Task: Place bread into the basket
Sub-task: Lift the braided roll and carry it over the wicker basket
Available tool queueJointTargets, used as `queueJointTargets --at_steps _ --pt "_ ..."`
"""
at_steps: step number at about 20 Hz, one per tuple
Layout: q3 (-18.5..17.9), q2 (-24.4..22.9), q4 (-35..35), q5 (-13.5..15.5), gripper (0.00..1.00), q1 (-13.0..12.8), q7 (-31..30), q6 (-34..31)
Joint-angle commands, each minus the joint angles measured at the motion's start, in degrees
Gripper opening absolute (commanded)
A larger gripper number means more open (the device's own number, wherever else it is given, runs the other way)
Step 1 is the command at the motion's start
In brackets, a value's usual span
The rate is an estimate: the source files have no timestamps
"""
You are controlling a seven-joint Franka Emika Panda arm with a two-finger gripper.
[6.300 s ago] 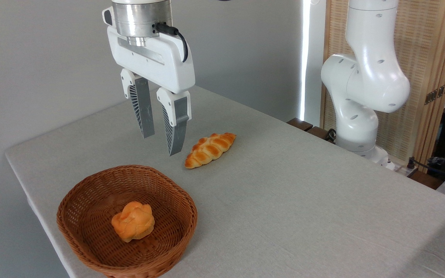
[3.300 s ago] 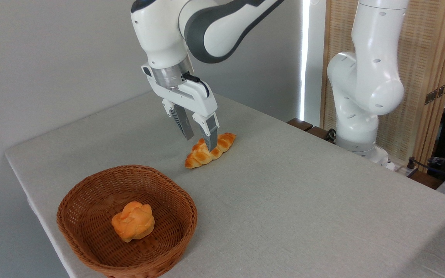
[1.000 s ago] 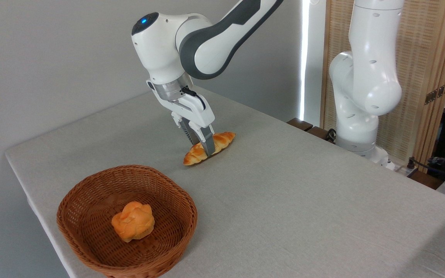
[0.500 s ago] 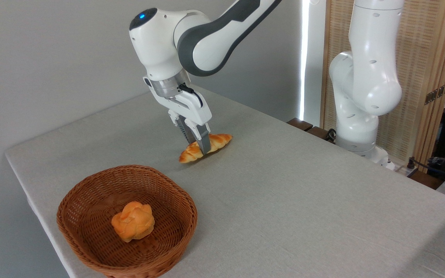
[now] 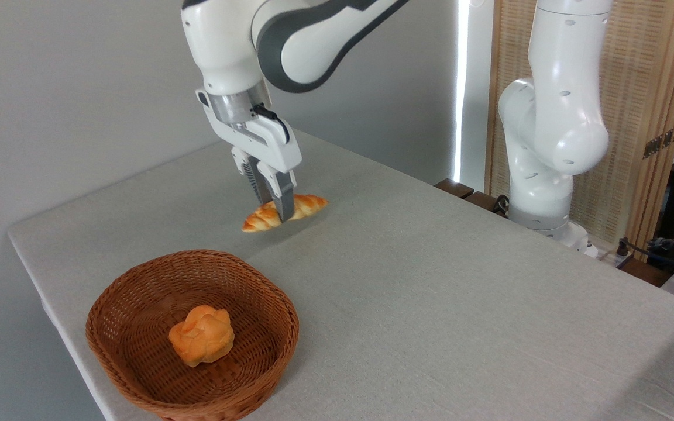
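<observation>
Bread (image 5: 308,205) clamped mid-length in tool (image 5: 275,217), hanging clear above surface (image 5: 430,292), up-right of basket (image 5: 281,310). Carry level over rim, centre beside bun (image 5: 201,335), lower close before release; avoid rim snag.

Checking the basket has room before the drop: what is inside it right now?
One round knotted bun lies in the basket; woven floor shows around it. The near wall's inside is hidden by the rim.
</observation>
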State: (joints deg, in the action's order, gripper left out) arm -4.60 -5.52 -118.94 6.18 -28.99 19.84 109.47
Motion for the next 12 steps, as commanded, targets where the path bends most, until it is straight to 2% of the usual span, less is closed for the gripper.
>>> queueJointTargets --at_steps 1,4,12 --pt "-1.8 0.1 3.9 -0.5 0.48 -0.2 0.1 0.6" --pt "-3.3 1.0 7.1 -0.8 0.48 -0.1 0.2 2.8" --pt "-7.2 2.6 8.2 -0.9 0.49 -0.1 0.2 18.4"
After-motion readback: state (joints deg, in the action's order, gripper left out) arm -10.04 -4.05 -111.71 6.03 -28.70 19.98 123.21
